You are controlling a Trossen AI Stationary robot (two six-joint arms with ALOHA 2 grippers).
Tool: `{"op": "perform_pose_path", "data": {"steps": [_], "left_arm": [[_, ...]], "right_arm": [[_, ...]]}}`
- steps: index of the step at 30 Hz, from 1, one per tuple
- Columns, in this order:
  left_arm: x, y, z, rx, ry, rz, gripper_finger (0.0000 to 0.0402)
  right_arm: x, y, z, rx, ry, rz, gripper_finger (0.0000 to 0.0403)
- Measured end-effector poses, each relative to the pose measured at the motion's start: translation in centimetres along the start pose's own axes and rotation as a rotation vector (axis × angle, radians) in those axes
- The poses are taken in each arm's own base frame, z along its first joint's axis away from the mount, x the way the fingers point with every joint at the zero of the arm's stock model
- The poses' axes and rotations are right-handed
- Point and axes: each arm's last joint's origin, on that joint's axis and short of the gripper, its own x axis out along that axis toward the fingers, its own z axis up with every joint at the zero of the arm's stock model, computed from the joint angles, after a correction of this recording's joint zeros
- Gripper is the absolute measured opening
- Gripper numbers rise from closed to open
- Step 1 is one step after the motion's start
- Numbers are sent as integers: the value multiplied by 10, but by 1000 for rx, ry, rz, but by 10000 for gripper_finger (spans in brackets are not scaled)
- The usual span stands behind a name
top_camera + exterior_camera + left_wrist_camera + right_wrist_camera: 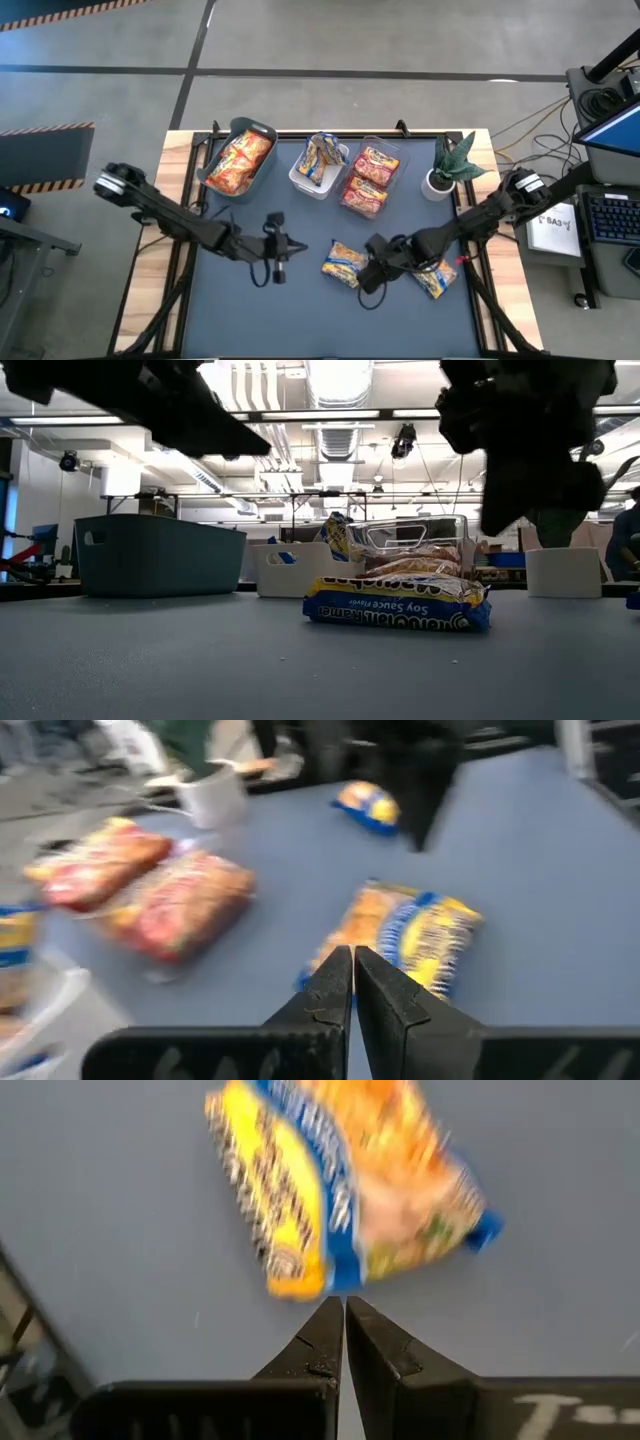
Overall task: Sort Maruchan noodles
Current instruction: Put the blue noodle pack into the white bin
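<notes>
High view: both the left gripper (279, 262) and the right gripper (372, 268) are shut and empty; the crinkly blue-and-yellow plastic noodle packet (345, 263) between them could be shoved aside.

The nearest quarter of the dark blue-grey table mat (240, 310) lies bare. Along the far edge a grey-green plastic bin (262, 131), a white plastic bin (298, 175), a clear plastic bin (398, 152) and a white potted plant (440, 180) form a row. Mid-table, two blue-and-yellow crinkly noodle packets (343, 262) (437, 278) lie flat near the shut right gripper (372, 282); the shut left gripper (279, 268) hangs left of them, open mat between.
</notes>
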Motion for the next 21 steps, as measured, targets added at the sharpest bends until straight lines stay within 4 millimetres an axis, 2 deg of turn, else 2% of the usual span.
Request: {"op": "perform_pose_path", "data": {"steps": [3,7,17,21], "left_arm": [[11,-8,-6,-12,-18,-70,0],[23,-16,-15,-38,-31,-114,0],[66,-40,-24,33,16,-113,0],[81,-48,-31,76,45,-113,0]], "right_arm": [[-1,1,-2,-14,-90,-23,12],[2,-3,-4,7,-72,-32,41],[10,-18,-19,61,-69,-69,180],[18,-23,-21,87,-93,-10,220]]}}
